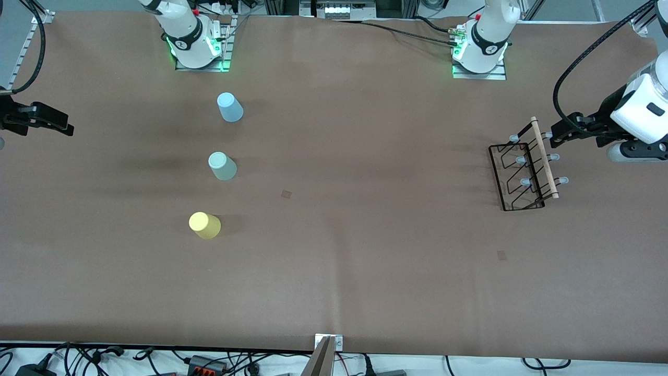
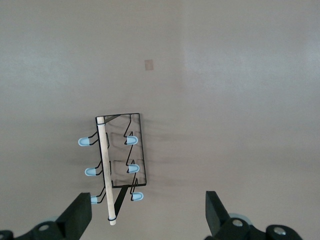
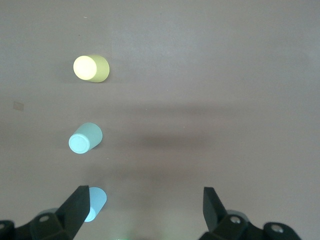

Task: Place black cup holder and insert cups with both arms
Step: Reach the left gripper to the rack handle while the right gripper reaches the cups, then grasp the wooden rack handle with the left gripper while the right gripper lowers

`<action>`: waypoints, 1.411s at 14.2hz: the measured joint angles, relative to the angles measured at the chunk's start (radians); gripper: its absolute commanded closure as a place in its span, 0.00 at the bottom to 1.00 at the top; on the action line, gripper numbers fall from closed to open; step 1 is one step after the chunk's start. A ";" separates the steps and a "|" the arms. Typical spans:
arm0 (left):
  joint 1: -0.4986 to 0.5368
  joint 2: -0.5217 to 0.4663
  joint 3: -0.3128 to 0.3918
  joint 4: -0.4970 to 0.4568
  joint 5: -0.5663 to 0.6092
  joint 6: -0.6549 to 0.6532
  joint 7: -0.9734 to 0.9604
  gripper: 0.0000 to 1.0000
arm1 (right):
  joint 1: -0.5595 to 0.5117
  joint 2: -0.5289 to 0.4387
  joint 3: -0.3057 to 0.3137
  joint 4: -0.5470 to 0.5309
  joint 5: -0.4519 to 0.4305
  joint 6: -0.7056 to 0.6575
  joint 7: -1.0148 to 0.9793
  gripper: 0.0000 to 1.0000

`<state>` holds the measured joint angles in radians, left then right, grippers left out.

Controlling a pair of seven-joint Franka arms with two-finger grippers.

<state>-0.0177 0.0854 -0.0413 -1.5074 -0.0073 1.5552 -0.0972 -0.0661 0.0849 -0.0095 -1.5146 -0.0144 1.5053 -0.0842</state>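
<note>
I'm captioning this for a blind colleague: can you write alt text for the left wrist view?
A black wire cup rack with a wooden handle and pale blue pegs stands on a brown table, holding no cups. The left hand hangs open above it, fingers apart.

The three cups, light blue cup [image 1: 229, 107], pale green cup [image 1: 222, 166] and yellow cup [image 1: 204, 225], stand well apart with free gaps between them. The black cup holder [image 1: 524, 168] stands alone; the table [image 1: 365, 156] between is bare.
</note>
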 measured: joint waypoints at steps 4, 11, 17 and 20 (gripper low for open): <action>0.004 0.001 0.000 0.000 0.001 0.015 0.001 0.00 | -0.001 -0.018 0.000 -0.029 0.000 0.004 0.000 0.00; -0.005 0.012 -0.001 -0.002 0.001 -0.020 -0.015 0.00 | 0.000 -0.022 0.000 -0.181 0.000 0.093 0.000 0.00; -0.005 0.099 0.005 -0.005 0.001 -0.077 -0.017 0.00 | 0.012 -0.008 0.035 -0.348 0.000 0.276 0.050 0.00; 0.027 0.182 0.014 -0.012 0.002 -0.076 -0.017 0.00 | 0.034 -0.007 0.059 -0.410 0.001 0.349 0.111 0.00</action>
<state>0.0090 0.2670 -0.0270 -1.5192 -0.0050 1.4796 -0.1140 -0.0317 0.0776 0.0498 -1.9243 -0.0137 1.8540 0.0271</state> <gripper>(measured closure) 0.000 0.000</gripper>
